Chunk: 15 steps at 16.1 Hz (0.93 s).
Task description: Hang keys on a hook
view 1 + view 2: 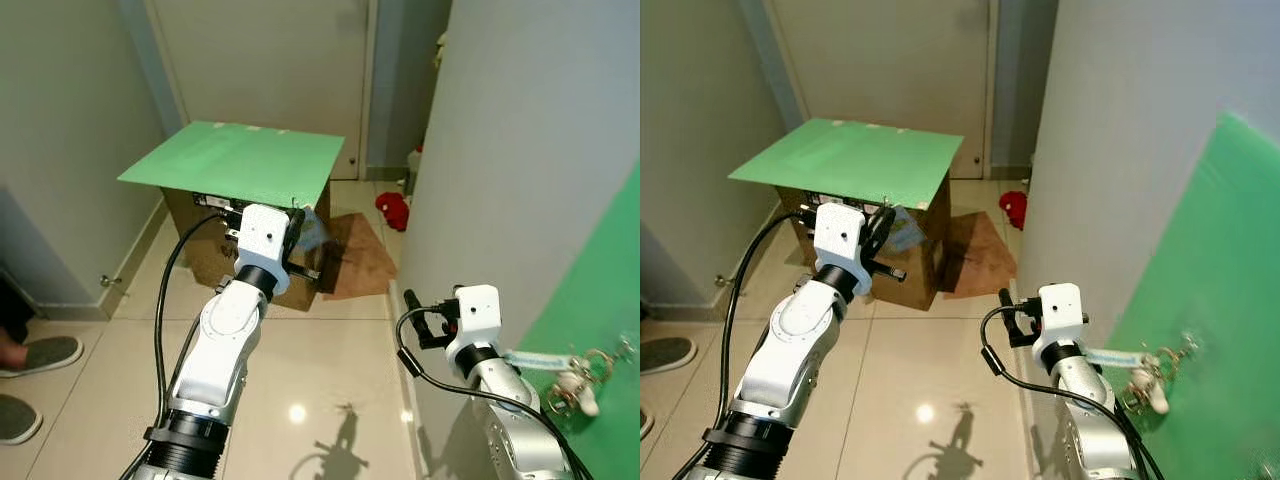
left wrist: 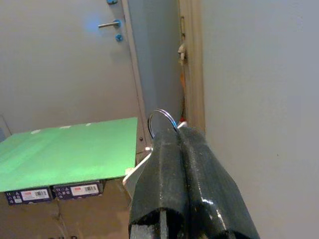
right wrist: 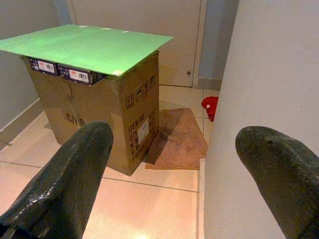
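Key ring (image 2: 162, 119) is pinched between the closed fingers of the left gripper (image 2: 178, 137), loop left protruding past the tips, likely for hooking. Right gripper (image 3: 174, 149) is held wide, nothing between its fingers, cardboard box (image 3: 107, 99) well ahead.

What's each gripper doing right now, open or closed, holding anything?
Left gripper: shut on a key ring.
Right gripper: open, holding nothing.
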{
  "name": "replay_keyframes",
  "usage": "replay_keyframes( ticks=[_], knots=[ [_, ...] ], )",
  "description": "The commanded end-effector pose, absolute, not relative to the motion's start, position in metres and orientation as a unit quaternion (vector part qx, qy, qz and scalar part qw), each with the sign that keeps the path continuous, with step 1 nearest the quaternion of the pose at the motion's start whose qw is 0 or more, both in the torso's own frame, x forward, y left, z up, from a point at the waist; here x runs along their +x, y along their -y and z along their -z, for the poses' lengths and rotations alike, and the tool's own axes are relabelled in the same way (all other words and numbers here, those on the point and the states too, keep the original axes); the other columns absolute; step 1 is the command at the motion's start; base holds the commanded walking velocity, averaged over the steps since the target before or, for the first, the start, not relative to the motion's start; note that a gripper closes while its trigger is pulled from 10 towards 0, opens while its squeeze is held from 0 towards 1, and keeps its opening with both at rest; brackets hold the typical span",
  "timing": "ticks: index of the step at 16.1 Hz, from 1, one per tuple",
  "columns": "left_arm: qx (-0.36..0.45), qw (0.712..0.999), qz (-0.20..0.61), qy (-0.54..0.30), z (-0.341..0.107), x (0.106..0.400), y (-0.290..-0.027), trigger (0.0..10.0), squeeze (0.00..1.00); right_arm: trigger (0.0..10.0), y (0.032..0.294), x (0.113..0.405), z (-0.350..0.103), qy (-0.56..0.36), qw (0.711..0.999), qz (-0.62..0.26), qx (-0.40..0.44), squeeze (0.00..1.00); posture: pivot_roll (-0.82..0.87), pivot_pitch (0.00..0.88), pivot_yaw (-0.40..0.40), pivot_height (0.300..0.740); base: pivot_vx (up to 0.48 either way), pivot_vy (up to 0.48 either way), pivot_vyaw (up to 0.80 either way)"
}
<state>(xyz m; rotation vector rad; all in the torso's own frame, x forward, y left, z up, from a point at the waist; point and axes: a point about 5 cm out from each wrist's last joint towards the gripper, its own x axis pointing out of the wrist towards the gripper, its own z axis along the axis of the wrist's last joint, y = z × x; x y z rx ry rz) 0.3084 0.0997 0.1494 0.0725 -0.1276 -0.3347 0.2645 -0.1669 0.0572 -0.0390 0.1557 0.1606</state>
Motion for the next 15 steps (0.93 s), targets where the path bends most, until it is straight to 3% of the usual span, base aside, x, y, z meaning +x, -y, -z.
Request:
replay_keyframes(
  ticks=[1, 10, 15],
  knots=[
    [0.021, 0.985, 0.161, 0.067, -0.1524, 0.3088, -0.1007, 0.0, 0.00, 10.0, 0.1670, 0.2652, -0.0576, -0.077, 0.994, -0.080, -0.023, 0.00, -0.06, 0.000, 0.053, 0.740, -0.360, 0.322, 0.00],
    [0.019, 0.985, 0.156, 0.067, -0.1516, 0.3088, -0.1007, 0.0, 0.00, 10.0, 0.1678, 0.2641, -0.0547, -0.084, 0.993, -0.081, -0.023, 0.00, -0.06, 0.000, 0.051, 0.740, -0.380, 0.295, 0.00],
    [0.026, 0.985, 0.154, 0.072, -0.1518, 0.3084, -0.1022, 0.0, 0.00, 10.0, 0.1681, 0.2640, -0.0537, -0.085, 0.993, -0.081, -0.023, 0.00, -0.06, 0.000, 0.049, 0.740, 0.000, 0.000, 0.00]
  ],
)
